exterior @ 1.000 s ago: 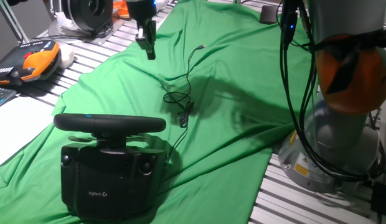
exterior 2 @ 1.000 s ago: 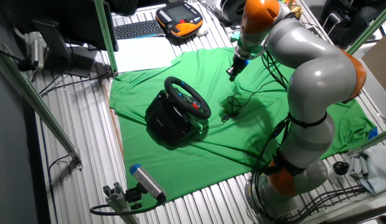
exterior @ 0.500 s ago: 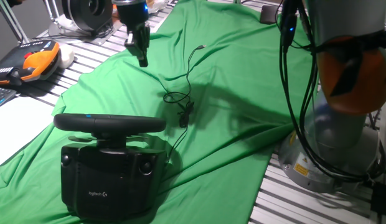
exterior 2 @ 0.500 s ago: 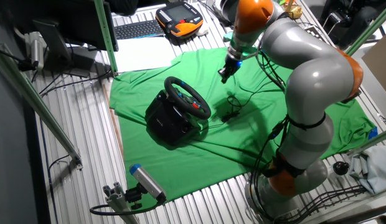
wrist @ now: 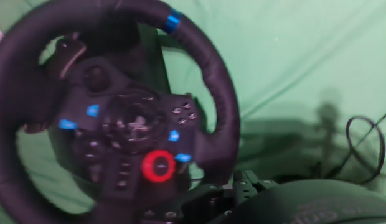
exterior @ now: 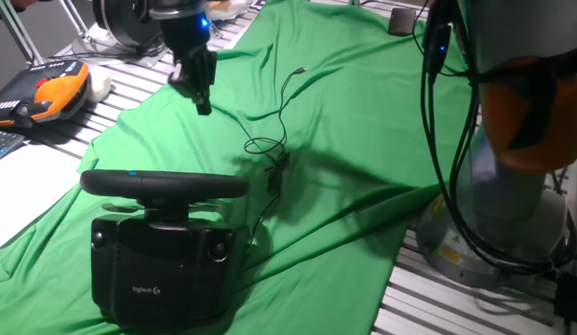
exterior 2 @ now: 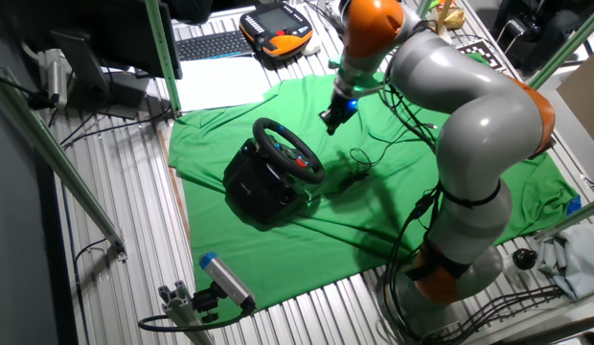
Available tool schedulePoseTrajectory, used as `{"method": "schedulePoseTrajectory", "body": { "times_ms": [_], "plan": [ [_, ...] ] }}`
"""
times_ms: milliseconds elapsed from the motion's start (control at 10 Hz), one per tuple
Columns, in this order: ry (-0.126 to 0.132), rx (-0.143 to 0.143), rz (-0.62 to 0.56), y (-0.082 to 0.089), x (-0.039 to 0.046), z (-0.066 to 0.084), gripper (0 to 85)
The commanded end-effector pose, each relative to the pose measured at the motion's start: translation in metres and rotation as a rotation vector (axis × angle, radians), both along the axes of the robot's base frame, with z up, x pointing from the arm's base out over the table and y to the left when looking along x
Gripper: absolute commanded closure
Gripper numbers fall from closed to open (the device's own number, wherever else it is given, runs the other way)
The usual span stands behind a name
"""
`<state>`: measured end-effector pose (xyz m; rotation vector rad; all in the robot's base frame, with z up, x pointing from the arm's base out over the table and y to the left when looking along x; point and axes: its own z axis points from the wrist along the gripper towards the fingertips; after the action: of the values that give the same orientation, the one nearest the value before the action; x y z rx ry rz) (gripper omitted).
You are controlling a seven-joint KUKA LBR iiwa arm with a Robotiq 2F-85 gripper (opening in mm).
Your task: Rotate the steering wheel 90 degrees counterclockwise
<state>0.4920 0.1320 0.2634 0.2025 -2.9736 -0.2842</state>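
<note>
The steering wheel (exterior: 163,184) is a black rim with a small blue mark (exterior: 132,173) on top, mounted on a boxy black base (exterior: 167,265) with a white logo. It stands on the green cloth at the front left. My gripper (exterior: 201,100) hangs above the cloth behind the wheel, apart from it, with its fingers together and nothing in them. The other fixed view shows the gripper (exterior 2: 329,123) just right of the wheel (exterior 2: 289,150). In the hand view the wheel (wrist: 118,118) fills the left side, with its blue mark (wrist: 172,22) at the upper right.
A thin black cable (exterior: 275,140) lies coiled on the green cloth (exterior: 363,121) right of the wheel. An orange teach pendant (exterior: 56,93) and a round black-and-silver disc device (exterior: 130,19) sit at the back left. The robot's base (exterior: 512,205) stands at the right.
My gripper has moved left and a little higher, from above the cable toward the wheel. The wheel has not turned.
</note>
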Motion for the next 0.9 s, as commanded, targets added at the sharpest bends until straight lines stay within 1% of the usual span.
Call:
{"method": "schedulePoseTrajectory", "body": {
  "times_ms": [0,100,200,300,400,500,600,800],
  "plan": [
    [0.000,0.000,-0.016,0.053,-0.0051,-0.001,85.0],
    [-0.002,-0.002,-0.032,0.060,-0.0098,-0.003,85.0],
    [0.000,-0.003,-0.040,0.064,-0.0120,-0.005,85.0],
    [0.003,0.003,-0.048,0.068,-0.0138,-0.005,85.0],
    [0.006,0.000,-0.066,0.075,-0.0164,-0.004,85.0],
    [0.008,-0.010,-0.078,0.081,-0.0184,-0.003,85.0],
    [0.013,-0.009,-0.085,0.085,-0.0202,-0.002,85.0],
    [0.017,-0.005,-0.098,0.093,-0.0240,-0.007,85.0]
  ]
}}
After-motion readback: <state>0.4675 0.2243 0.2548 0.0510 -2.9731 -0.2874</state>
